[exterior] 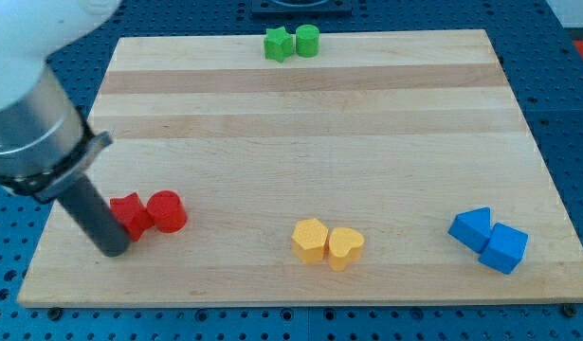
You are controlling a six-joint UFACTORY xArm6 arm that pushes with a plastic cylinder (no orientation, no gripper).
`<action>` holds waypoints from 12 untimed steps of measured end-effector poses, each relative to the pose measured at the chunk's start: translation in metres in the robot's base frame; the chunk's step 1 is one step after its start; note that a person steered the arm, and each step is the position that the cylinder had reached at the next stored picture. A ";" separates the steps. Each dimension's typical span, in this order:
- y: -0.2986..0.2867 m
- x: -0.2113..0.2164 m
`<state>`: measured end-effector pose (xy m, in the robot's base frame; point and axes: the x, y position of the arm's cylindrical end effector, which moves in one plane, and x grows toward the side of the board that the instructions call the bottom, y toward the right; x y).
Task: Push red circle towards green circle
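Red circle [167, 210] low on the board's [300, 142] left side, touching a second red block [130, 214] — shape hard to make out — just to its left. Green circle [307, 40] far off at the view's top edge, touching a green star [279, 44] on its left. My tip [114, 250] down on the wood just beside the second red block, at its lower left; a bare rod, so nothing to clench or release, nothing held.

Main risk: the other red block sitting between tip and circle. Pushing from here would likely shove both together, or squeeze the circle off sideways toward the view's right instead of up. Also a long run to the top — any off-centre contact could curve the circle away, or end by knocking the star. Yellow pair [327, 242] and blue pair [489, 239] well apart from that path.
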<state>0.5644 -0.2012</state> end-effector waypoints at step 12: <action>0.083 -0.046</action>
<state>0.5183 -0.1186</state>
